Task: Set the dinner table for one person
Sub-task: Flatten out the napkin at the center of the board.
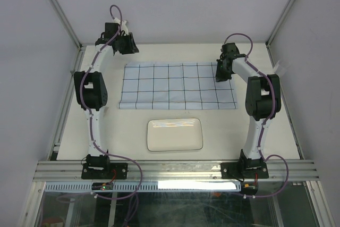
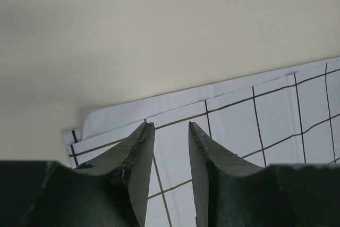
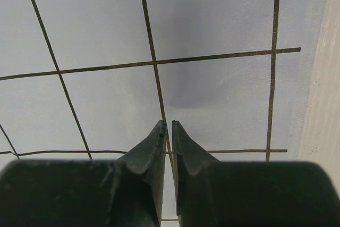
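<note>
At the cloth's [image 1: 175, 86] far-left corner the left gripper [image 2: 169, 126] hovers, fingers parted and empty. At its far-right corner the right gripper's [image 3: 169, 125] fingers nearly meet — whether they pinch cloth I cannot tell. Likely step: smoothing the cloth; next, the plate [image 1: 175, 134] just nearside needs lifting on. The bench [image 1: 223, 131] lies under the cloth, long axis left-right, parallel.
</note>
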Robot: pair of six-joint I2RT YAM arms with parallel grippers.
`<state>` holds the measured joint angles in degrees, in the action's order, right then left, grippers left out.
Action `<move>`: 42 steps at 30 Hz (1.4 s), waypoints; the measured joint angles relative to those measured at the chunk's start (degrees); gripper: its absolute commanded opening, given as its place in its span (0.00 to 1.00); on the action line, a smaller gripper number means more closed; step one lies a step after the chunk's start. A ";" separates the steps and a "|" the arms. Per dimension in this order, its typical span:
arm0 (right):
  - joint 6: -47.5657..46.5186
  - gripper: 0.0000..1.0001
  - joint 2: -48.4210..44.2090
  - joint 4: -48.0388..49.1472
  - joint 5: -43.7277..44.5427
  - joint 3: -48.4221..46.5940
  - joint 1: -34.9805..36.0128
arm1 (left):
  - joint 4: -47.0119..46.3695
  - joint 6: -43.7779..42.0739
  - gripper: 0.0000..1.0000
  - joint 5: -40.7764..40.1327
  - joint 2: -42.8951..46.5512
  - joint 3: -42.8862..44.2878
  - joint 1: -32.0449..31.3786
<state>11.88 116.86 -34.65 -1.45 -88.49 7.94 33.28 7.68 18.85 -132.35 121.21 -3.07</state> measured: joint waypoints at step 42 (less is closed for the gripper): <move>-0.35 0.12 0.04 0.07 4.11 -3.74 -1.77 | -11.28 5.84 0.33 -4.59 -1.16 -15.93 1.99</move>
<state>11.53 116.90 -34.59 2.66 -92.23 6.17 22.00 13.52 14.26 -133.51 105.27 -1.08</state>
